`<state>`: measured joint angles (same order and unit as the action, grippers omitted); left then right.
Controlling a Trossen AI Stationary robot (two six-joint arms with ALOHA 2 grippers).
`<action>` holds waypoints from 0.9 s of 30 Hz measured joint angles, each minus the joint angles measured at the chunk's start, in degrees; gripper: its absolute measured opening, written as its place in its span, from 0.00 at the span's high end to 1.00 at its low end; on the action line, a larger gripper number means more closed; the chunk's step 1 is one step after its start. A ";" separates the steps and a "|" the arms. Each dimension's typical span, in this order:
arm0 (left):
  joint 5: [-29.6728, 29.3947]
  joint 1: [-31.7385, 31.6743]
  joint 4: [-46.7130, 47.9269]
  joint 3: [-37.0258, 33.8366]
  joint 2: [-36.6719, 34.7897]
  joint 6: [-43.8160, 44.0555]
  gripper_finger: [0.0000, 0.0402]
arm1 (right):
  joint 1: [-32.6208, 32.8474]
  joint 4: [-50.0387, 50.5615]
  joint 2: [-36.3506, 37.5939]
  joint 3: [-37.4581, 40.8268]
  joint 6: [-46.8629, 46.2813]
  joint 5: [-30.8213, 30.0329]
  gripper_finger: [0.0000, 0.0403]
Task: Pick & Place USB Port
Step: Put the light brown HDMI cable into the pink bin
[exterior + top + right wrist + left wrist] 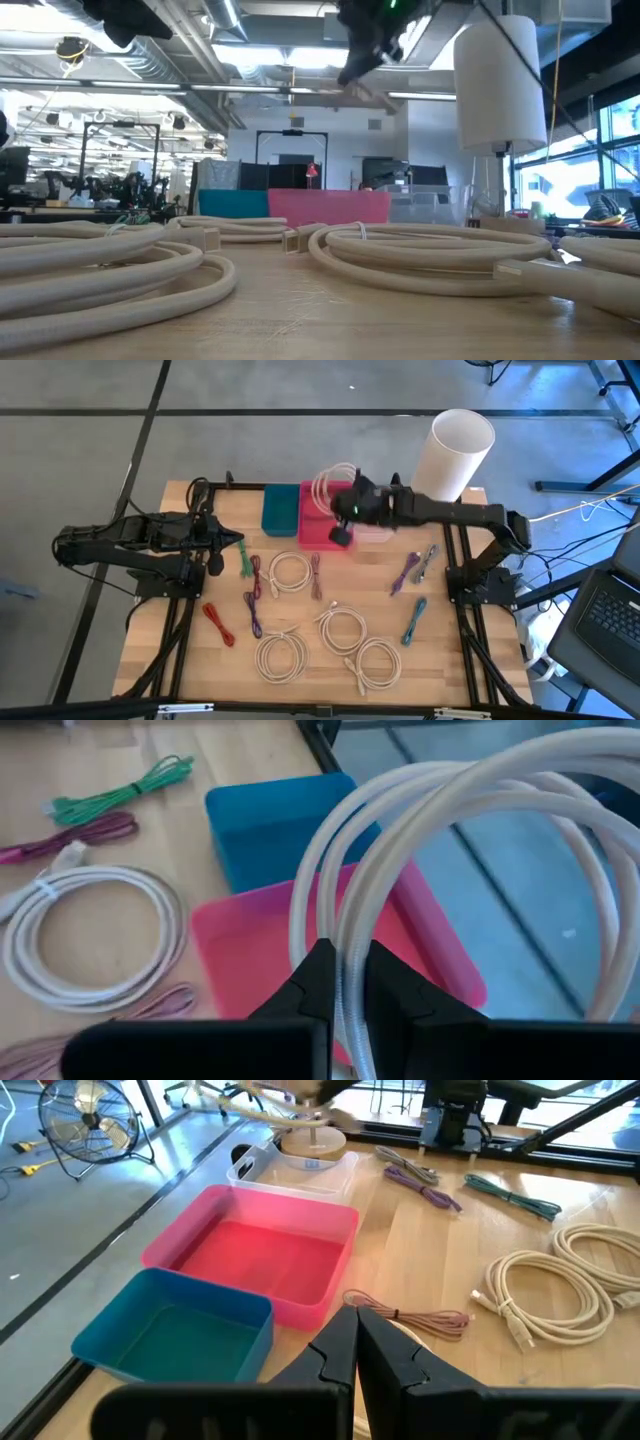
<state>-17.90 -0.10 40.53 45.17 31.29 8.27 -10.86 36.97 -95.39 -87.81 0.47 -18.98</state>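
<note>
My right gripper (343,512) hangs above the pink bin (318,528), shut on a coiled white USB cable (333,484). In the right wrist view the coil (450,815) loops out past the fingers, over the pink bin (260,935) and the teal bin (275,820). The teal bin (280,510) stands left of the pink one, and a clear bin (376,533) stands right of it. My left gripper (216,546) waits shut at the table's left, touching nothing; its wrist view shows its fingers (355,1342) closed. My right gripper pinches several strands of the white coil (346,942) between its two fingers, at one side of the loop. The fingers slant downward from the table's right. The coil is lifted clear and stands out beyond the fingertips, above the pink bin.
Several more white coils (290,573) (345,628) (280,656) lie on the wooden table, with green (245,563), purple (405,572), red (217,622) and teal (414,620) cables around them. A tall white cylinder (455,452) stands at the far right corner.
</note>
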 joint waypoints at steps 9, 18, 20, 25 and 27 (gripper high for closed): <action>-0.17 0.00 -0.02 0.00 0.00 -0.88 0.99 | -8.08 -7.20 -11.09 0.02 3.34 11.80 0.93; -0.17 0.00 -0.02 0.00 0.00 -0.89 0.99 | -11.27 -9.32 -21.29 -3.05 4.52 13.80 0.93; -0.19 0.00 -0.02 0.00 0.00 -0.89 0.99 | -11.81 -9.33 -23.26 -4.57 4.48 15.52 0.93; 0.04 0.00 0.00 0.00 0.00 -0.90 0.99 | -12.21 -7.33 -27.35 -6.92 4.37 17.95 0.93; 0.05 0.00 0.00 0.00 0.00 -0.91 0.99 | -12.19 -6.10 -28.71 -6.93 4.50 18.01 0.93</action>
<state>-17.85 -0.10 40.53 45.17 31.29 7.35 -23.05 30.87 -124.11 -94.74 4.97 -0.96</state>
